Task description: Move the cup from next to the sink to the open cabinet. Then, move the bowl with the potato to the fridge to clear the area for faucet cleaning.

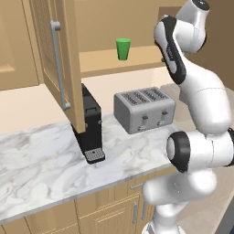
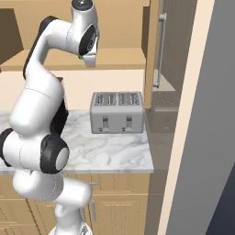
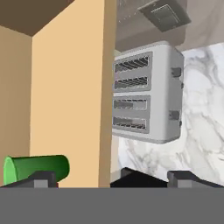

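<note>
My fingers (image 3: pixel 112 178) stand wide apart, empty. The small green plastic cup (image 1: pixel 123 48) sits upright on the light-wood cabinet shelf (image 1: pixel 137 64), just off my left fingertip, clear of it. Below lie the silver four-slot toaster (image 1: pixel 144 109) and the white marbled desk (image 1: pixel 55 160). I judge the cup delivered; the bowl comes next.
</note>
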Robot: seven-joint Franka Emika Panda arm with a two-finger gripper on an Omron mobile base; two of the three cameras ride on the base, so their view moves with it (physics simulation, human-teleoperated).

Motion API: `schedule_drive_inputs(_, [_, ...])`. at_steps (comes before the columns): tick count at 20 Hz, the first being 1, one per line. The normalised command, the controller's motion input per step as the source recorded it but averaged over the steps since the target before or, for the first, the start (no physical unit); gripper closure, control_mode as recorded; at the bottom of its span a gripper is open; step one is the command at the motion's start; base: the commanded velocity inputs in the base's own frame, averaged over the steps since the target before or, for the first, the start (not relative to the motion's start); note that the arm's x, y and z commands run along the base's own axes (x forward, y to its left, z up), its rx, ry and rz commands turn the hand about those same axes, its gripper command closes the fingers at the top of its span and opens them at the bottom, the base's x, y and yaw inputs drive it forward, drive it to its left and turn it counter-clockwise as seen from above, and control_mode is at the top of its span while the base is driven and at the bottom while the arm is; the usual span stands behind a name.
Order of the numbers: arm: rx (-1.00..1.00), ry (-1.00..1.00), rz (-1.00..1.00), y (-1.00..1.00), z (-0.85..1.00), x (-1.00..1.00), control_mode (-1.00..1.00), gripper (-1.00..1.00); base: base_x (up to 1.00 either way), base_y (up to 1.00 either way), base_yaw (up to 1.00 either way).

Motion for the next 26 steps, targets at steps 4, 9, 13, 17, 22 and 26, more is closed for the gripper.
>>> schedule_drive_inputs(4, [-0.04,-0.07,0.00,-0.11,-1.00,-1.00,-1.00,-1.00,0.00,0.00,0.00])
schedule_drive_inputs(9, [-0.09,0.02,0.00,0.02,-1.00,-1.00,-1.00,-1.00,0.00,0.00,0.00])
schedule_drive_inputs(13, [-0.07,0.02,0.03,0.01,-0.56,-0.20,-1.00,-1.00,0.00,0.00,0.00])
schedule_drive_inputs(17, [-0.13,0.00,0.09,0.00,-0.24,-0.06,-1.00,-1.00,0.00,0.00,0.00])
schedule_drive_inputs(22, [-0.02,0.01,0.24,0.19,-0.29,-0.42,1.00,-1.00,-0.28,0.16,0.29])
schedule_drive_inputs(26, [0.00,0.00,0.00,0.00,0.00,0.00,1.00,-1.00,-0.19,0.28,0.92])
